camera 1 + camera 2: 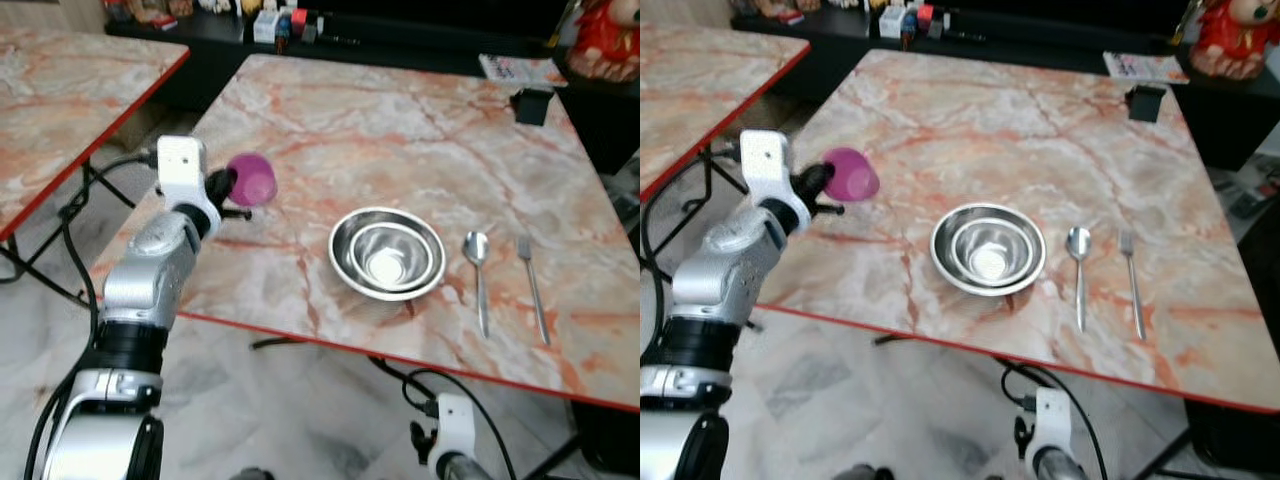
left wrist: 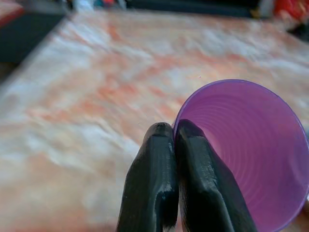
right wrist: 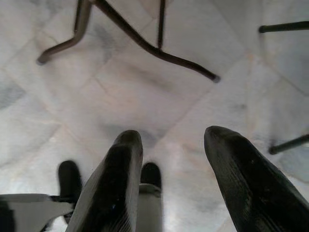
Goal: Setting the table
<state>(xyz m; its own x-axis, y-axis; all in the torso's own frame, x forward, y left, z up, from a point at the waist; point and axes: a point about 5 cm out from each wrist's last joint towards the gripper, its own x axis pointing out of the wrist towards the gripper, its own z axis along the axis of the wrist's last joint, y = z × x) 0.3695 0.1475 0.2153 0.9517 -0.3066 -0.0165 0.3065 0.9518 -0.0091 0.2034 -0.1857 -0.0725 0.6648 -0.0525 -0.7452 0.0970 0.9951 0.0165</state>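
Note:
My left gripper (image 1: 226, 184) is shut on the rim of a purple plastic cup (image 1: 251, 180), held over the near left part of the marble table (image 1: 420, 130). In the left wrist view the two black fingers (image 2: 193, 164) pinch the purple cup (image 2: 251, 154) at its rim, one finger inside. Steel bowls (image 1: 388, 253), nested, sit near the table's front edge, with a spoon (image 1: 478, 270) and a fork (image 1: 532, 285) to their right. My right gripper (image 3: 174, 164) hangs open below the table edge, over the floor.
A second marble table (image 1: 60, 90) stands at the left across a gap. A black box (image 1: 531, 104) and a booklet (image 1: 520, 68) lie at the far right of the table. Metal table legs (image 3: 145, 43) cross the tiled floor.

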